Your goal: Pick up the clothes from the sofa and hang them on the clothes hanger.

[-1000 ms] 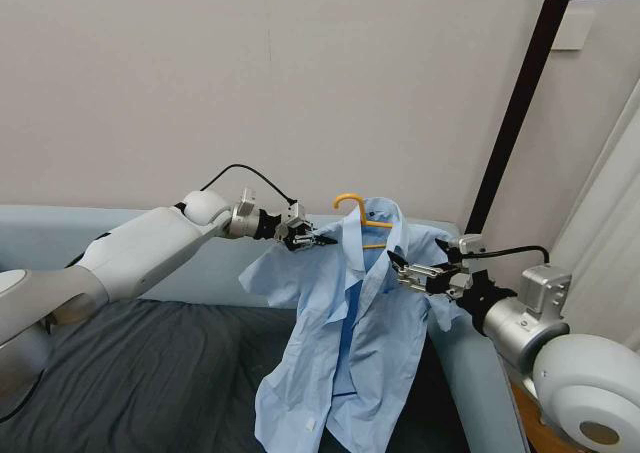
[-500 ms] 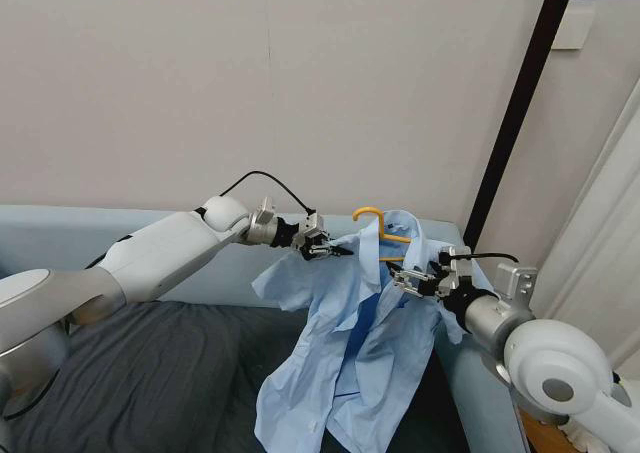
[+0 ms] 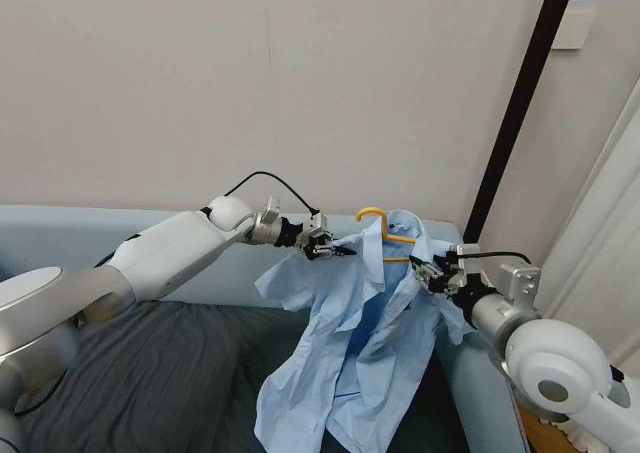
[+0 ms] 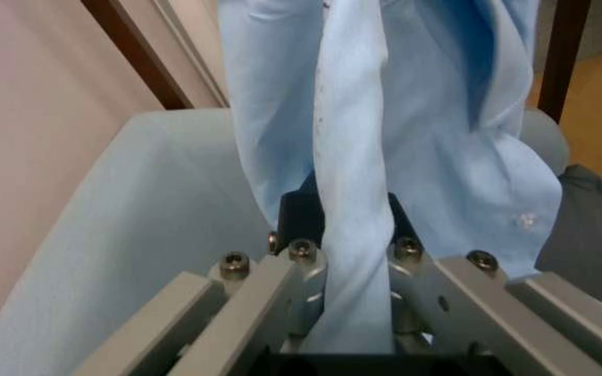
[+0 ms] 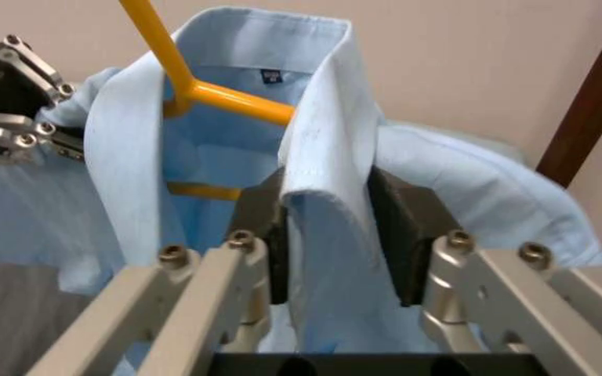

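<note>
The light blue button-up shirt (image 3: pixel 350 343) hangs in the air between my two grippers, above the right end of the sofa. Its open front and tail droop down nearest me, over the dark grey seat cushion (image 3: pixel 130 373). I cannot tell whether the hem touches that cushion.

A little farther out on the right, my right gripper (image 3: pixel 425 270) is closing its fingers on the shirt's right front edge, just below the collar. In the right wrist view the two dark pads stand apart on either side of the folded fabric, with the collar standing up just beyond them.

Farther out and to the left, my left arm reaches across above the seat. My left gripper (image 3: pixel 335 250) has its fingers closed on a bunched fold of cloth at the shirt's left shoulder. In the left wrist view that fold runs straight out from between the pads.

Between the two grippers, a yellow plastic hanger (image 3: pixel 385 228) sits inside the collar. Its hook rises free above the neck and curls over toward the left, resting on nothing.

Behind the shirt runs the pale blue sofa backrest (image 3: pixel 60 233). Beyond it on the right, a dark brown pole (image 3: pixel 510 123) slants upward in front of the plain pale wall (image 3: pixel 250 73).
</note>
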Available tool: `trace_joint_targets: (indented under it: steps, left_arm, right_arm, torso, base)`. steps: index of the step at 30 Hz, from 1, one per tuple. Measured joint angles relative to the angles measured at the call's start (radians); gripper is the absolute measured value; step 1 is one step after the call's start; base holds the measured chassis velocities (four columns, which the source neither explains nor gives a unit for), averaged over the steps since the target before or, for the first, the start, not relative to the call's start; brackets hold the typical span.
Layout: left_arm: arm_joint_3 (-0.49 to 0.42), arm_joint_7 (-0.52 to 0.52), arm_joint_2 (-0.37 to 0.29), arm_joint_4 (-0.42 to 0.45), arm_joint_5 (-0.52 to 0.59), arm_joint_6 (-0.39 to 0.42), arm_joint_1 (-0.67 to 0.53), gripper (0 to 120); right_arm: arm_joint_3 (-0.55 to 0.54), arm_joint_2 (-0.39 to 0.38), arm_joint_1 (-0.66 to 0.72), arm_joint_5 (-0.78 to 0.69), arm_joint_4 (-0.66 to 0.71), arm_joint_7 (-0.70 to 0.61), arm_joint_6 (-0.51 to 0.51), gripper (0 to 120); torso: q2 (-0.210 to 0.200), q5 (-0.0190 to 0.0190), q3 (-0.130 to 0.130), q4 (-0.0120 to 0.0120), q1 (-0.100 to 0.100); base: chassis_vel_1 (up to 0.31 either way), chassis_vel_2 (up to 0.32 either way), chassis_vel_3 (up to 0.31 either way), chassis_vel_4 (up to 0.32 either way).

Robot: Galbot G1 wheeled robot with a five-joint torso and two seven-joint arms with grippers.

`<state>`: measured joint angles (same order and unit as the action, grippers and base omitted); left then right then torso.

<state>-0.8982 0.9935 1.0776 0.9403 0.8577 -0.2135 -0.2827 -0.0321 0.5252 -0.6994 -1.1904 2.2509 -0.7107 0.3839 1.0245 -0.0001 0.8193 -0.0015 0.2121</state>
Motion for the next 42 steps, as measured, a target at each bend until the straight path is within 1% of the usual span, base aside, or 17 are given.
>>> trace_joint_targets:
  steps: [2,3,6,7,8,10,12,13,16,20,23,27,29,32,35,39,42]
  left_arm:
    - [0.001,-0.002,0.002,0.0,0.0,0.0,0.002,1]
    - [0.001,-0.002,0.002,0.0,0.0,0.0,0.002,1]
    - [0.001,-0.008,0.004,0.006,0.002,0.002,0.002,1]
    - [0.001,-0.008,0.004,0.006,0.002,0.002,0.002,1]
    - [0.001,-0.01,0.004,0.007,0.003,0.004,0.001,1]
    - [-0.004,-0.017,0.008,0.008,0.004,0.008,-0.011,1]
    - [-0.012,-0.026,0.014,0.008,0.004,0.014,-0.023,1]
    - [-0.012,-0.026,0.014,0.008,0.004,0.014,-0.023,1]
    - [-0.022,-0.045,0.033,0.005,0.007,0.023,-0.042,1]
    - [-0.029,-0.057,0.052,0.006,0.027,0.032,-0.061,1]
    - [-0.037,-0.059,0.066,0.006,0.051,0.035,-0.094,1]
    - [-0.062,-0.051,0.072,-0.008,0.077,0.033,-0.155,1]
    - [-0.08,-0.038,0.072,-0.015,0.089,0.026,-0.202,1]
    - [-0.112,-0.015,0.069,-0.033,0.095,0.012,-0.282,1]
    - [-0.134,-0.004,0.062,-0.039,0.104,0.007,-0.327,1]
    - [-0.163,-0.003,0.05,-0.017,0.119,0.011,-0.364,1]
    - [-0.165,-0.027,0.048,0.023,0.132,0.029,-0.37,1]
  right_arm:
    - [-0.008,-0.012,-0.006,0.05,0.005,0.006,0.009,19]
    - [-0.008,-0.012,-0.006,0.05,0.005,0.006,0.009,19]
    - [-0.035,-0.04,-0.013,0.214,0.0,0.044,0.028,6]
    - [-0.035,-0.04,-0.013,0.214,0.0,0.044,0.028,6]
    - [-0.044,-0.051,-0.015,0.274,-0.004,0.062,0.031,1]
    - [-0.071,-0.092,-0.012,0.449,-0.002,0.114,0.05,0]
    - [-0.085,-0.124,-0.003,0.57,0.005,0.159,0.07,0]
    - [-0.085,-0.124,-0.003,0.57,0.005,0.159,0.07,0]
    - [-0.103,-0.155,0.02,0.701,-0.003,0.209,0.079,0]
    - [-0.114,-0.174,0.048,0.777,-0.028,0.24,0.08,0]
    - [-0.114,-0.182,0.089,0.786,-0.05,0.251,0.075,0]
    - [-0.103,-0.201,0.156,0.717,-0.05,0.256,0.075,0]
    - [-0.071,-0.22,0.182,0.686,-0.039,0.272,0.075,0]
    - [-0.012,-0.269,0.169,0.681,-0.019,0.307,0.072,0]
    - [0.009,-0.293,0.155,0.68,-0.005,0.313,0.069,0]
    - [0.017,-0.3,0.167,0.681,-0.002,0.315,0.069,0]
    - [0.018,-0.308,0.183,0.684,0.011,0.324,0.074,0]
  torso:
    - [0.0,0.0,0.0,0.0,0.0]
    - [0.0,0.0,0.0,0.0,0.0]
    - [0.0,0.0002,0.0,0.0002,0.0]
    - [0.0,0.0002,0.0,0.0002,0.0]
    - [0.0,0.0,0.0,0.0001,0.0]
    - [0.0,0.0001,0.0,0.0,0.0]
    - [0.0,0.0001,0.0,0.0,0.0]
    - [0.0,0.0001,0.0,0.0,0.0]
    - [0.0,0.0001,0.0,0.0001,0.0]
    - [0.0,0.0001,0.0,-0.0001,0.0]
    - [0.0,0.0003,0.0,-0.0003,0.0]
    - [0.0,0.0002,0.0,0.0002,0.0]
    - [0.0,-0.0001,0.0,0.0003,0.0]
    - [0.0,0.0001,0.0,-0.0001,0.0]
    - [0.0,0.0001,0.0,-0.0004,0.0]
    - [0.0,0.0,0.0,0.0005,0.0]
    - [0.0,0.0,0.0,0.0003,0.0]
  base:
    - [0.0,0.0,0.0,0.0]
    - [0.0,0.0,0.0,0.0]
    - [0.0,0.0,0.0,0.0]
    - [0.0,0.0,0.0,0.0]
    - [0.0,0.0,0.0,0.0]
    - [0.0,0.0,0.0,0.0]
    - [0.0,0.0,0.0,0.0]
    - [0.0,0.0,0.0,0.0]
    - [0.0,0.0,0.0,0.0]
    - [0.0,0.0,0.0,0.0]
    - [0.0,0.0,0.0,0.0]
    - [0.0,0.0,0.0,0.0]
    - [0.0,0.0,0.0,0.0]
    - [0.0,0.0,0.0,0.0]
    - [0.0,0.0,0.0,0.0]
    - [0.0,0.0,0.0,0.0]
    - [0.0,0.0,0.0,0.0]
